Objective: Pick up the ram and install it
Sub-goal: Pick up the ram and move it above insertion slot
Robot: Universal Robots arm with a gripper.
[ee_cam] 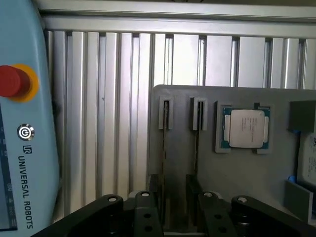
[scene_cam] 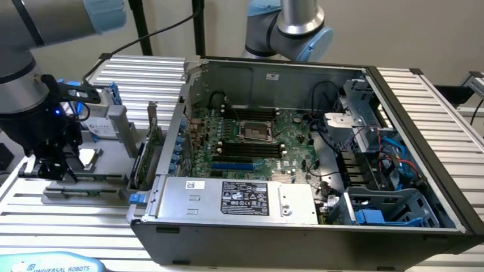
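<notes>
In the wrist view two thin sticks stand on edge in the slots of a grey fixture (ee_cam: 276, 173). One ram stick (ee_cam: 165, 143) runs down between my fingers. The other (ee_cam: 198, 143) lies just outside one finger (ee_cam: 192, 185). My gripper (ee_cam: 173, 190) is open and holds nothing, its fingertips low over the fixture. In the exterior view the gripper (scene_cam: 53, 169) hangs over the same grey fixture (scene_cam: 83, 192), at the left of the open computer case (scene_cam: 302, 226). The black memory slots (scene_cam: 250, 148) lie on the motherboard inside the case.
A square silver processor (ee_cam: 245, 127) sits in a pocket of the fixture beside the sticks. An upright expansion card (scene_cam: 153, 144) stands between fixture and case. A teach pendant (ee_cam: 19, 128) with a red button lies on the ribbed aluminium table (ee_cam: 108, 123). Cables and drive bays fill the case's right side.
</notes>
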